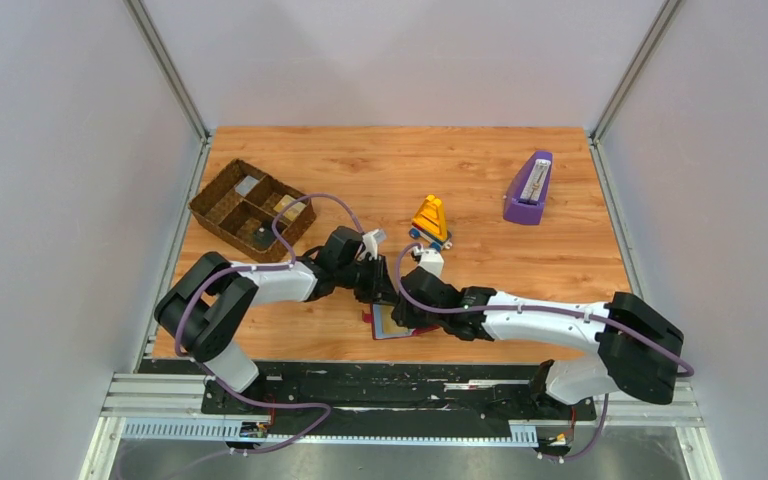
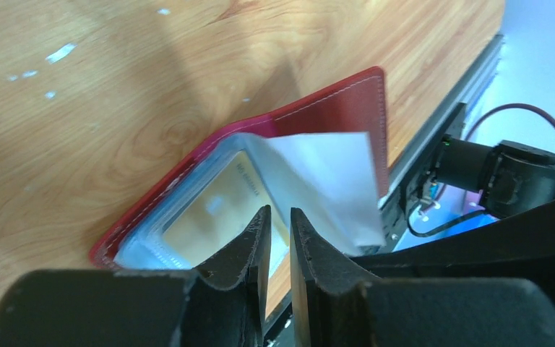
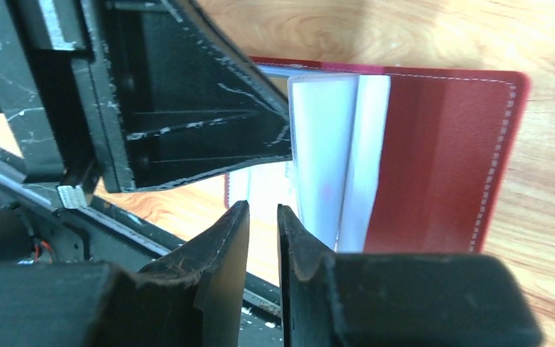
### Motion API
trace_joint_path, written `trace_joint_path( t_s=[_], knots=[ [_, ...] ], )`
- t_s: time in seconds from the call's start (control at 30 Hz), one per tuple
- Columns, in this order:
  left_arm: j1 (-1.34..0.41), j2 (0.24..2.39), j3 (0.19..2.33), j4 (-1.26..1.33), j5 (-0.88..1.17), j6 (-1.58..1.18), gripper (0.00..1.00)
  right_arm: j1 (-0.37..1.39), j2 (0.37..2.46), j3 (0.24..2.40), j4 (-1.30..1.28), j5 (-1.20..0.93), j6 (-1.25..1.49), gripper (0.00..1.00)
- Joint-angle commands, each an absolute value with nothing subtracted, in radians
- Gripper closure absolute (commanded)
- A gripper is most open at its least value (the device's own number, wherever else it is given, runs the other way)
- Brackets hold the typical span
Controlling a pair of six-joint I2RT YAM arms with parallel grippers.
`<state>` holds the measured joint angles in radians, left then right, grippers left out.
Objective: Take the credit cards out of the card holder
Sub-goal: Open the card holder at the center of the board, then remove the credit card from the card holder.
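The dark red card holder (image 1: 392, 326) lies open on the wood next to the table's front edge, and both grippers meet over it. In the left wrist view its red cover (image 2: 347, 108) frames grey-blue sleeves, and a gold credit card (image 2: 217, 210) shows through one of them. A pale sleeve page (image 2: 325, 173) stands lifted. My left gripper (image 2: 280, 211) hovers at the sleeves with a narrow empty gap between its jaws. My right gripper (image 3: 263, 206) is also slightly open and empty, just left of the upright sleeve pages (image 3: 325, 159). The left gripper's fingertip (image 3: 278, 141) touches the page edge.
A brown wicker basket (image 1: 250, 208) with compartments sits at the back left. A purple wedge stand (image 1: 528, 188) is at the back right. A small yellow object (image 1: 430, 220) stands just behind the grippers. The black rail (image 1: 400, 375) runs along the table's front edge, close to the card holder.
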<state>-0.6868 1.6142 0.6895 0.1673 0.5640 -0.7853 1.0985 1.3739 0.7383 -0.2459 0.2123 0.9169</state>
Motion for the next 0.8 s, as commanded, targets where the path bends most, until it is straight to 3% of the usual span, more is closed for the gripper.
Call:
trace_joint_path(
  t_s=[0.0,0.27,0.77],
  knots=[
    [-0.690,1.574,0.714,0.069,0.485,-0.742,0.77,1.092,1.367,0.720,-0.252,0.291,0.927,0.78],
    [-0.691,1.513,0.695,-0.077,0.378,-0.709,0.78,1.056,1.364,0.690,-0.247,0.258,0.927,0.77],
    [-0.691,1.517,0.648,-0.057,0.376,-0.695,0.80,0.903,1.313,0.507,0.044,-0.066,0.879,0.76]
  ],
)
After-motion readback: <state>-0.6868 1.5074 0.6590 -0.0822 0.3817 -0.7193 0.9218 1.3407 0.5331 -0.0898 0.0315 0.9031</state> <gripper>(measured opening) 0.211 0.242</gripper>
